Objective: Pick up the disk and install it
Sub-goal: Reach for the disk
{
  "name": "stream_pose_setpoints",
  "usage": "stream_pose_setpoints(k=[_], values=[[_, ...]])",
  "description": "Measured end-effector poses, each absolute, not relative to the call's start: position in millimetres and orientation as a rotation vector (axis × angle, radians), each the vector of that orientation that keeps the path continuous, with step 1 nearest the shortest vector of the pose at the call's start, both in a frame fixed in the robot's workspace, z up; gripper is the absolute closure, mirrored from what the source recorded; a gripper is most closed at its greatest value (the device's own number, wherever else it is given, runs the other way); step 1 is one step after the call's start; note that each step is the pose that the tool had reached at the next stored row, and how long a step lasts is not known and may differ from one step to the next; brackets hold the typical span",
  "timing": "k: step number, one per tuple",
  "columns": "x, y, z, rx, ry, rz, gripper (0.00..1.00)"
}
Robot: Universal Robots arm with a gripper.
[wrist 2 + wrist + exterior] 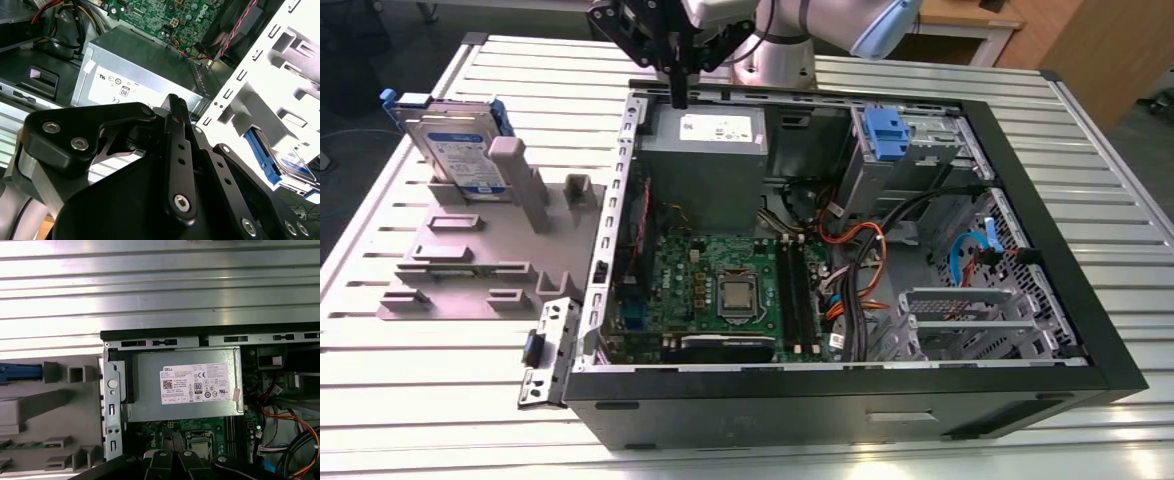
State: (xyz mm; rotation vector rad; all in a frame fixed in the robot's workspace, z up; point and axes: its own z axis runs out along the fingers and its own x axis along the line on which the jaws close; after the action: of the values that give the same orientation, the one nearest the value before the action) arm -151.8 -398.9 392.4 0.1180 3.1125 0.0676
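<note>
- The gripper (680, 98) hangs fingers-down from the arm at the far edge of the open computer case (854, 385). Both wrist views show the fingers drawn together with nothing between them (173, 100). The hand is clenched and empty.
- Directly under the fingertips lies the grey power supply (704, 150). Its white sticker faces up in the first wrist view (197, 384). The gripper is above it and apart from it, by judgement.
- Just beside the power supply, toward the exterior view's left, runs the case's perforated side wall (630, 170). This wall stands between the gripper and the task's thing.
- Beyond the wall, a grey holder fixture (454, 260) rests on the slatted metal table (400, 400), outside the case.
- The disk (460, 150) stands in the far end of this fixture, well apart from the gripper and toward the exterior view's left of it. It stands on end, so its long axis is close to upright with a slight lean. The labelled broad face is turned toward the exterior camera, and the blue rail frame (403, 100) is at its top edge.
- The rig has a single arm. The disk is not yet grasped.
</note>
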Motion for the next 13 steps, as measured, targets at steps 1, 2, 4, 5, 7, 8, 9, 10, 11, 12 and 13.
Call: stream_pose_setpoints(k=[1,2,4,5,7,8,9,10,11,12,13], values=[[-152.5,-398.9,392.4,0.118,3.112,0.068,0.89],[-152.7,-398.9,392.4,0.118,3.113,0.068,0.89],[-153.0,-398.9,392.4,0.118,3.112,0.068,0.89],[-153.3,-398.9,392.4,0.118,3.113,0.068,0.89],[-153.8,-398.9,392.4,0.118,3.112,0.068,0.89],[-154.2,-398.9,392.4,0.118,3.112,0.068,0.89],[-154.7,-398.9,392.4,0.118,3.112,0.068,0.89],[-155.2,-398.9,392.4,0.118,3.112,0.068,0.89],[-155.8,-398.9,392.4,0.118,3.112,0.068,0.89],[-156.4,-398.9,392.4,0.118,3.113,0.068,0.89],[-157.0,-398.9,392.4,0.118,3.112,0.068,0.89]])
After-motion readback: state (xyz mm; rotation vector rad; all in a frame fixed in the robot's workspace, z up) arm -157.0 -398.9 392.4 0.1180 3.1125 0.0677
